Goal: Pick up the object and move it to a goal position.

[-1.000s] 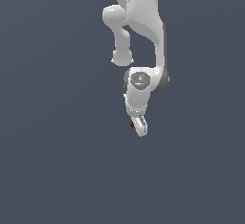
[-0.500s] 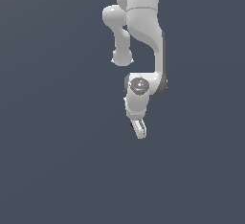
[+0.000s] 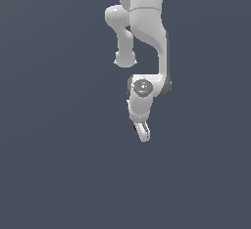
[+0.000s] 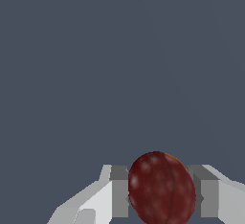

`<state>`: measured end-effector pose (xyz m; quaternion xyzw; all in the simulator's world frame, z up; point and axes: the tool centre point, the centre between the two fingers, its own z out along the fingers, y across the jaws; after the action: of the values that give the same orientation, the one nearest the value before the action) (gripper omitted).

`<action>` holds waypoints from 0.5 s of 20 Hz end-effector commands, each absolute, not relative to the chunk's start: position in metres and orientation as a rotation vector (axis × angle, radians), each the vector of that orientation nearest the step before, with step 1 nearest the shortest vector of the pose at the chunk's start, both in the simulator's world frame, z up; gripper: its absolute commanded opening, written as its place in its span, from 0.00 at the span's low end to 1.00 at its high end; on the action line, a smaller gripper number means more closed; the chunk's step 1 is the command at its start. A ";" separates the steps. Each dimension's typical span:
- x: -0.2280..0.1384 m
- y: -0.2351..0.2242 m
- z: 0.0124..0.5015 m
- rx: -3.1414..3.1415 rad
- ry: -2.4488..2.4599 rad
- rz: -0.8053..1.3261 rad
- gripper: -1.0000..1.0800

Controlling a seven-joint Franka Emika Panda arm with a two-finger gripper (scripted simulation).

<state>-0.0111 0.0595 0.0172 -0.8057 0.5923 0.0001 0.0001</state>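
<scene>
The object is a dark red roundish blob (image 4: 161,189), large in the wrist view, sitting between the two white fingers with grey pads against its sides. In the exterior view only a small red speck (image 3: 135,127) shows at the edge of the fingers. My gripper (image 3: 142,134) hangs below the white arm near the middle of the exterior view and is shut on the object; it also shows in the wrist view (image 4: 162,192).
A plain dark grey-blue surface (image 3: 59,164) fills all the background. The white arm's links (image 3: 147,22) come down from the top of the exterior view.
The wrist and gripper have shifted slightly down over the last second. The red object stays at the fingers.
</scene>
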 end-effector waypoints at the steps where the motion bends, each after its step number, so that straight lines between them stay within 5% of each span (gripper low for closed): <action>1: -0.011 0.058 0.018 -2.531 1.860 0.000 0.00; 10: -0.003 0.010 0.054 -2.531 1.860 0.000 0.00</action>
<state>-0.0055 0.0223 0.0450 -0.8062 0.5916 0.0006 0.0000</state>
